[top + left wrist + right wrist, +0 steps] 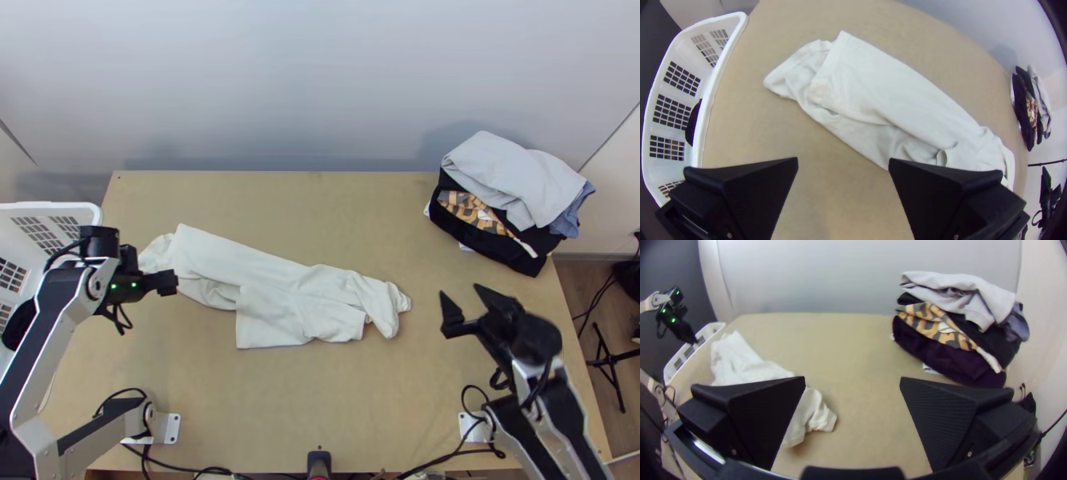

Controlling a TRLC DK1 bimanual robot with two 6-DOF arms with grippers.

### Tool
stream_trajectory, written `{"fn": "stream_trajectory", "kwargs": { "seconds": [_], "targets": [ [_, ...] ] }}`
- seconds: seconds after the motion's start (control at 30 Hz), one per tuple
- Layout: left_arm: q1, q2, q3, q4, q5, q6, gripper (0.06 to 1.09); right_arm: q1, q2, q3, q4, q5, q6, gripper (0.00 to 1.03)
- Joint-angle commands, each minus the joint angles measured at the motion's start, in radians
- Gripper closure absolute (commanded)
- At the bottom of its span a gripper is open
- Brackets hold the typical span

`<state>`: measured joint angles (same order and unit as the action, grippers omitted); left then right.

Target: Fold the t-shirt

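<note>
The left claw [166, 282] has wide, wedge-shaped black fingers [947, 191], with a small screw [956, 237] showing low on each. Just behind that claw, green lights [114, 286] glow on a black housing [124, 294], and thin black cables [120, 319] loop beside it. Farther back run silver-white links [53, 348] with black panels. The right claw [462, 293] has finely ribbed black fingers [940, 418]; behind it sit a rounded black wrist [536, 338] and silver-white, black-panelled links [552, 438].

The top view's left edge cuts off the basket [48, 206], whose rim half-hides a dark thing [692, 123], and the right gripper [464, 294] covers part of the T-shirt [296, 296] in its wrist view
</note>
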<state>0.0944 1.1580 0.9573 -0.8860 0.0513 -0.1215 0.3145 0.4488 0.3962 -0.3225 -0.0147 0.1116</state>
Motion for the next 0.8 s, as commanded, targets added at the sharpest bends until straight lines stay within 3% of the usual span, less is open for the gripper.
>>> {"fn": "stream_trajectory", "kwargs": {
  "seconds": [0.0,0.13,0.27,0.43,0.53,0.63,0.77],
  "targets": [
    [-0.036,0.028,-0.017,0.07,0.002,0.002,0.1,0.337,0.225,0.325,-0.214,0.058,-0.184,0.04],
    [-0.038,0.029,-0.02,0.082,0.002,-0.01,0.1,0.561,0.344,0.411,-0.277,0.162,-0.437,0.04],
    [-0.036,0.028,-0.031,0.087,0.002,-0.01,0.1,0.666,0.418,0.365,-0.296,0.171,-0.708,0.04],
    [-0.002,0.026,-0.043,0.11,0.002,0.006,0.1,0.804,0.534,0.32,-0.158,0.171,-0.888,0.04],
    [0.018,0.025,-0.042,0.127,0.002,0.014,0.1,0.847,0.628,0.303,-0.044,0.17,-0.911,0.04],
    [0.03,0.023,-0.037,0.127,0.002,0.019,0.1,0.87,0.726,0.299,0.077,0.17,-0.912,0.17],
    [0.033,0.025,-0.038,0.133,0.002,0.017,0.1,0.885,0.827,0.302,0.181,0.162,-0.895,0.23]
  ]
}}
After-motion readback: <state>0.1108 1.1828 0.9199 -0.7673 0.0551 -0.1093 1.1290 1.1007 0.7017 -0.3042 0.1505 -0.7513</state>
